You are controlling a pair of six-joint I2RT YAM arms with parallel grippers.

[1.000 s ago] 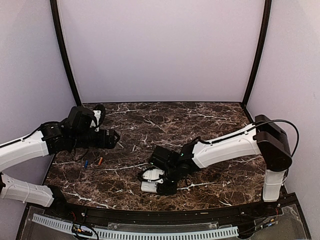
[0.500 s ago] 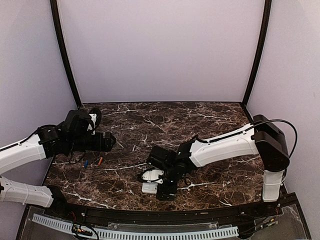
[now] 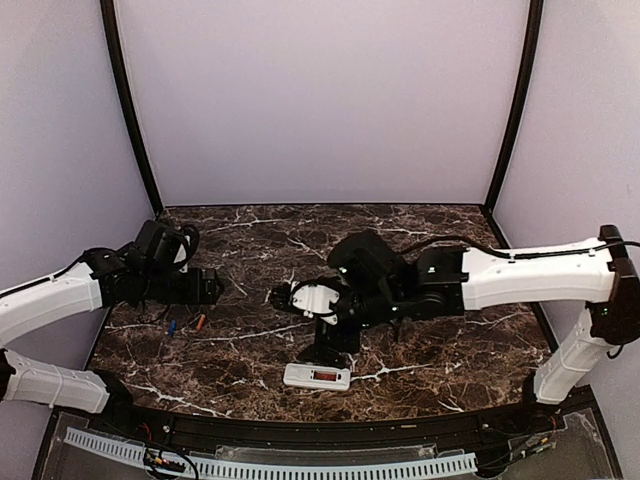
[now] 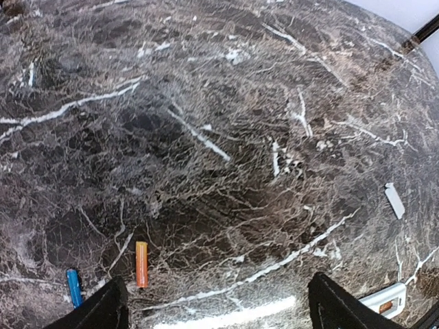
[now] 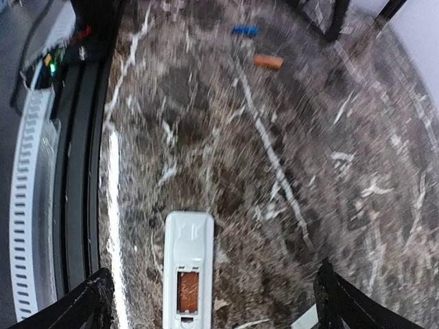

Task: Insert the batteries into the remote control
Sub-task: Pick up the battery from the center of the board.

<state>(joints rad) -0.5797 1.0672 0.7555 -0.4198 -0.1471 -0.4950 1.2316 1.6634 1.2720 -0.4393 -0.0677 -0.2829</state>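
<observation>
Our right pincer (image 5: pixel 211 291) has lifted off the remote control (image 3: pixel 316 376), spread and empty, leaving it back-up on the tabletop (image 3: pixel 420 240) with its recess (image 5: pixel 187 291) exposed. The blue battery (image 4: pixel 73 286) and orange battery (image 4: pixel 141 263) wait well left of the remote control, near our spread left pincer (image 4: pixel 218 307). Loading can start.

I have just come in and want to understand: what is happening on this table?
The remote control lies back up on the marble table, near its front edge, with its battery recess uncovered. The right tool hovers open above it, holding nothing. The blue battery and the orange battery lie loose at the left, near the open left tool. Neither is picked up yet.
</observation>
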